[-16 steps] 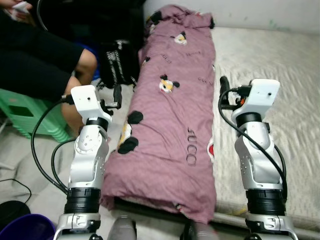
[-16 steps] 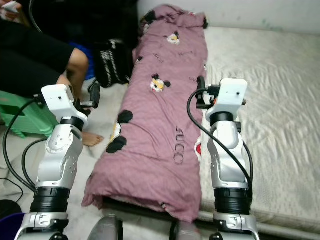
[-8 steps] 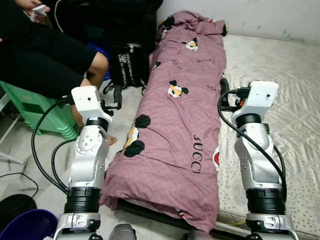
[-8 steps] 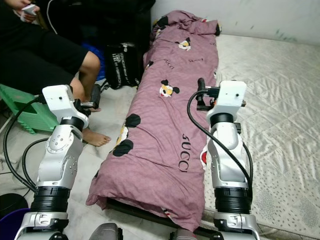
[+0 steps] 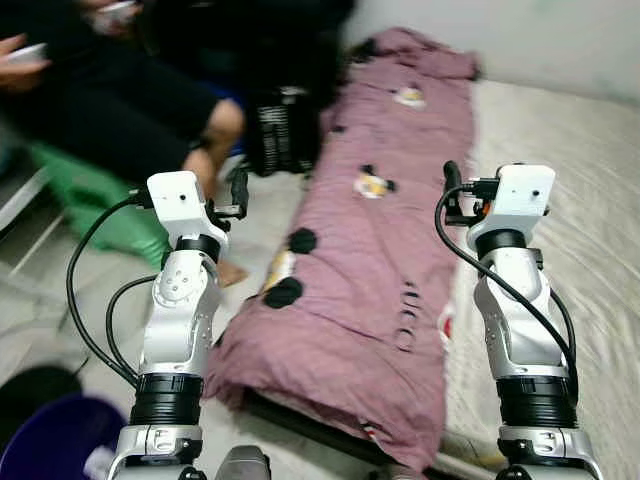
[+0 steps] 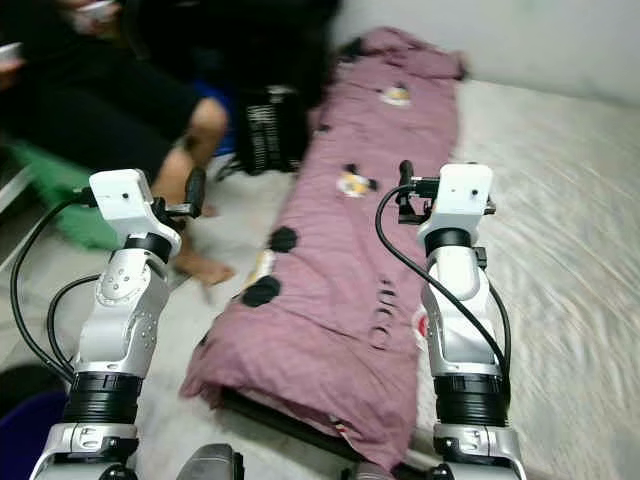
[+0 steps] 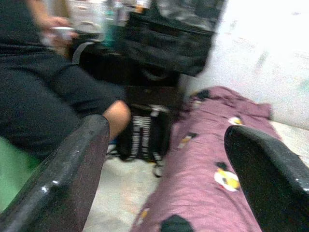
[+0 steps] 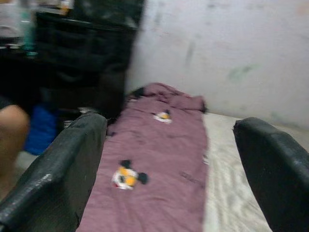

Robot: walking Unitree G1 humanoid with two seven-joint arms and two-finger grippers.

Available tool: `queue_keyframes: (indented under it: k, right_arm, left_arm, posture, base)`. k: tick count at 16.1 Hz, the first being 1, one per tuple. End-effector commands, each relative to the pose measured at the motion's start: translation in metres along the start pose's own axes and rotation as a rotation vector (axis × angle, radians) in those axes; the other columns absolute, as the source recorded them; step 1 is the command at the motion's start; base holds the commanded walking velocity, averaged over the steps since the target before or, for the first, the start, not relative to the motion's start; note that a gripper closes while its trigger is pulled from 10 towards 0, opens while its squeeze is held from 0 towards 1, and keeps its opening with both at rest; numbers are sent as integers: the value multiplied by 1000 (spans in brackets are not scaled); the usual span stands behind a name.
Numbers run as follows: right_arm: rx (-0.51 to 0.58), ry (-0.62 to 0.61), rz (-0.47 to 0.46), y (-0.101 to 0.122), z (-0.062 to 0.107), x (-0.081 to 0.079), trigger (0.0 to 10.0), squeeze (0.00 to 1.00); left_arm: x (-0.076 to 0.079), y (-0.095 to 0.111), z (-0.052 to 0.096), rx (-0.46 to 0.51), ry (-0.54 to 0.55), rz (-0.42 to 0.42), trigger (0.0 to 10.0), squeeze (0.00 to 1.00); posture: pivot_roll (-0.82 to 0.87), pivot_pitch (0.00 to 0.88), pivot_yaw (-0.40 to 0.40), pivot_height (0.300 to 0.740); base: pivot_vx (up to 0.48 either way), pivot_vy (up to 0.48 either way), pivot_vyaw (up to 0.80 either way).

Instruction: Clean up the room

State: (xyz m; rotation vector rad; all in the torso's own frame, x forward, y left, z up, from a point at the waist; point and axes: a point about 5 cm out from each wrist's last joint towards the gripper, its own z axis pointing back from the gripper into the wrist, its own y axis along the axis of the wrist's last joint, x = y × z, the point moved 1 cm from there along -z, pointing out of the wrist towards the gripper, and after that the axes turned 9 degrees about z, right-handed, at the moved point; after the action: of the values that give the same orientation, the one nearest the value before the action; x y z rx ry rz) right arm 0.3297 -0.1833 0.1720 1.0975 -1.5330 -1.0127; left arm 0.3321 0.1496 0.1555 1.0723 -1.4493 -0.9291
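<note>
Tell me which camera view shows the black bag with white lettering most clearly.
The left wrist view: the black bag sits nearer there, white stripes readable, beside the purple blanket. Both eye views show it smaller and motion-blurred next to the person's leg. In the right wrist view I cannot make it out.

A person in black clothes (image 5: 110, 100) sits on a green stool (image 5: 90, 200), one bare foot (image 6: 205, 268) on the pale floor (image 6: 235, 235). A black bag with white lettering (image 5: 283, 140) stands beside the person's knee. Behind it rise dark shelves (image 7: 169, 38). A white wall (image 8: 231, 53) runs along the far side. A purple tub (image 5: 55, 440) sits nearest the camera.
</note>
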Motion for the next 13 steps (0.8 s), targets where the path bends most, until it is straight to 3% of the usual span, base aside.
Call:
queue_keyframes:
  k: [1, 13]
  right_arm:
    - [15, 15, -2, 3, -2, -5, 10000, 0]
    - [40, 13, 32, 6, -9, -1, 10000, 0]
  left_arm:
    - [-4, 0, 0, 3, 9, -15, 10000, 0]
    - [-3, -1, -1, 12, 7, -24, 10000, 0]
  posture:
    - [0, 0, 11, 740]
    - [-2, 0, 2, 740]
  base:
    - [0, 0, 800]
    - [0, 0, 793]
